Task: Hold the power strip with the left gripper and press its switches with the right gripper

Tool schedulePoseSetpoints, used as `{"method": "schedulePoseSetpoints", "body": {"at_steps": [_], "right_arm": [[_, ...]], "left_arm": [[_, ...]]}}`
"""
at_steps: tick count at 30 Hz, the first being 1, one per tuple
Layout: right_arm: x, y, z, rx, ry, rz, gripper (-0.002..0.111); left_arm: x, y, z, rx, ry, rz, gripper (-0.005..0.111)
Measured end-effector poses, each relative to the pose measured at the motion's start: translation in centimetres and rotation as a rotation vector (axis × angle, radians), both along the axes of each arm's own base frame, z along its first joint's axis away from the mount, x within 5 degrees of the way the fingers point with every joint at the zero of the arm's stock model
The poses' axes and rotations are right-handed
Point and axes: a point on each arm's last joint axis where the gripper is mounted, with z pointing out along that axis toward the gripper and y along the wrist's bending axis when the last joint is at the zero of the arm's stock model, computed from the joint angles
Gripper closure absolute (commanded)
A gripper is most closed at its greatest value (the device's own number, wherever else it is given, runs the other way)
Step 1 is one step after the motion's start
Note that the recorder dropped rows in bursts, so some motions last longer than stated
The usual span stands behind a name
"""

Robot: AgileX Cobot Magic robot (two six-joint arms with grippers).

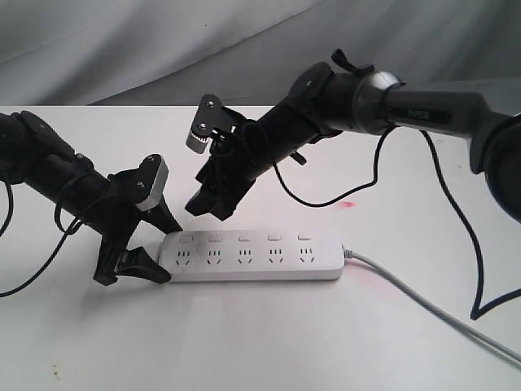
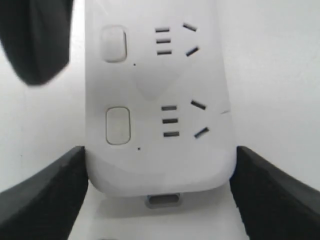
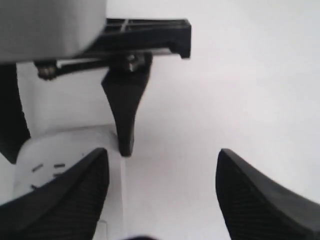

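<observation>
The white power strip (image 1: 252, 255) lies flat on the white table, its grey cord (image 1: 423, 301) trailing off to the right. My left gripper (image 1: 167, 252) is shut on the strip's left end, one black finger against each long side (image 2: 50, 195). The switches (image 1: 244, 238) form a row along the far edge; two of them (image 2: 118, 125) show in the left wrist view. My right gripper (image 1: 209, 210) hovers open just above the left part of that row, touching nothing. Its fingers (image 3: 65, 195) stand wide apart, with one over the strip's end (image 3: 45, 150).
A loose black cable (image 1: 456, 212) hangs from the right arm and loops over the table at the right. A faint red mark (image 1: 346, 204) lies behind the strip. Grey cloth (image 1: 163, 41) hangs at the back.
</observation>
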Motion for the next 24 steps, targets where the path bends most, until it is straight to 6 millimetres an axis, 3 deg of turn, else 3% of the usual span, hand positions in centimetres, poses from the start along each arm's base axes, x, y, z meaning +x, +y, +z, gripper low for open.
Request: {"method": "schedulePoseSetpoints", "body": {"at_steps": [7,24], "right_arm": [[0.5,-2.0,-0.3,-0.037,0.049,0.007,0.051],[0.0,-1.6,-2.1,-0.061,0.108,0.039,0.051]], "left_arm": [[0.0,0.0,0.0,0.000,0.000,0.000,0.055],[0.0,0.0,0.0,0.000,0.000,0.000,0.055]]}}
